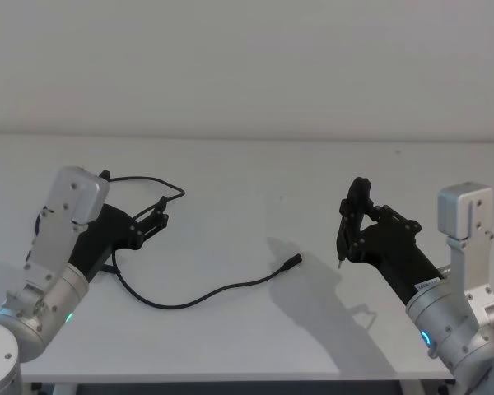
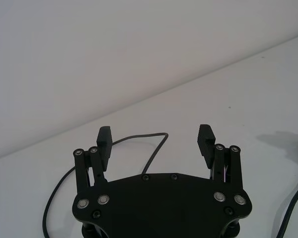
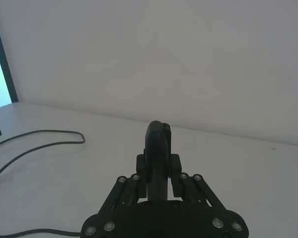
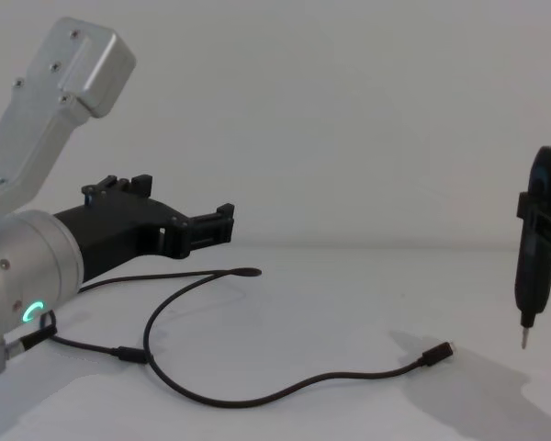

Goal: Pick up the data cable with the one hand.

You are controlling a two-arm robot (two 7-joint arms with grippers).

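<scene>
Black cord against a white tabletop: the data cable [image 4: 285, 395] is lying nearest me, sagging in a shallow curve toward the front edge of the table [image 1: 255, 164]. It is running off to the right, where its small dark plug [image 1: 292, 262] is resting free near the middle of the surface. That long run is pointing roughly left to right, its plug end angling slightly away from me.

A little farther in, I'm watching the left gripper [image 1: 159, 216] hovering above the table on the left with its jaws spread wide and nothing between the fingers [image 2: 105, 141]. The cable is passing underneath this arm, so the cord is lying below the fingers and off to their right. Just past the fingertips, a far loop [image 1: 169, 188] of the same cable is curling across the table, and in the left wrist view it is crossing the gap between the jaws.

Over on the right, the right gripper [image 1: 356, 220] is clamping a slim dark tool [image 4: 531, 266] upright, well apart from the plug. I'm judging the left arm the nearer one, needing mainly a descent onto the cord.
</scene>
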